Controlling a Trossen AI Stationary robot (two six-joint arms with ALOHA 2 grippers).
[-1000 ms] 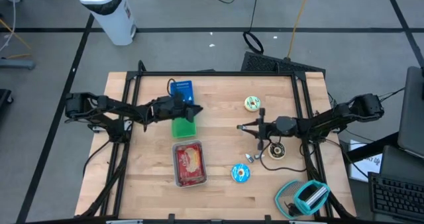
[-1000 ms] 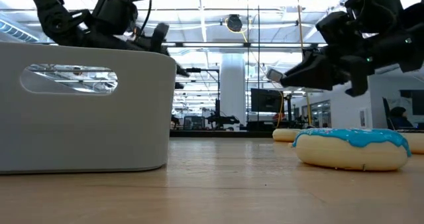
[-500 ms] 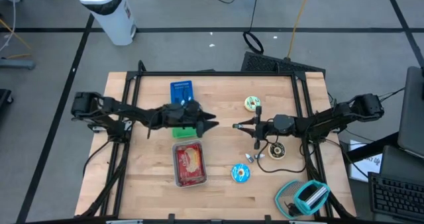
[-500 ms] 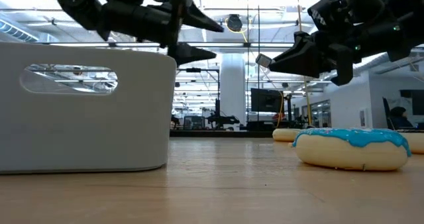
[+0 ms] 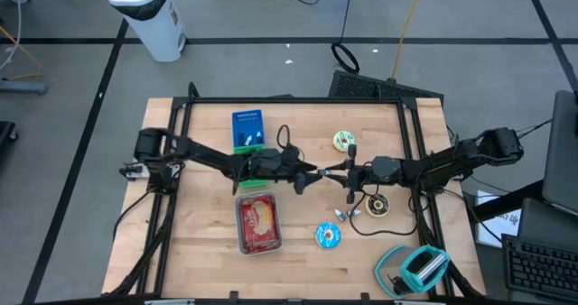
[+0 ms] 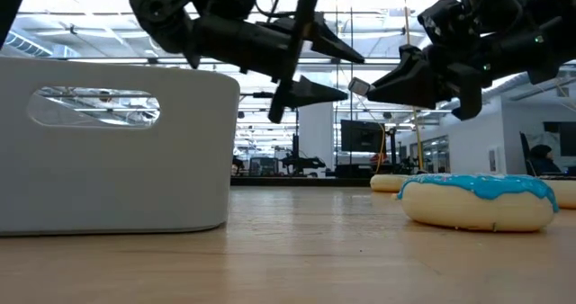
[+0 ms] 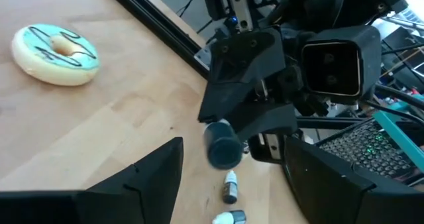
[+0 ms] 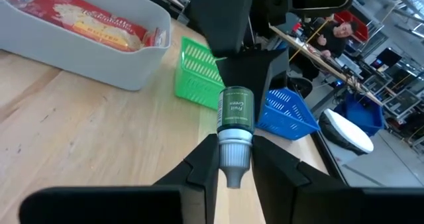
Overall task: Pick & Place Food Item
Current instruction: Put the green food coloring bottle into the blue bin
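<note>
High view: left tool (image 5: 313, 171) now spread beside right tool's (image 5: 327, 170) clamped bottle (image 8: 234, 114).

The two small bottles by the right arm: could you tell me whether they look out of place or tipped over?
Yes. Both small bottles lie on their sides on the table, below the right pincer, which holds a third, green-labelled bottle out towards the open left pincer.
</note>
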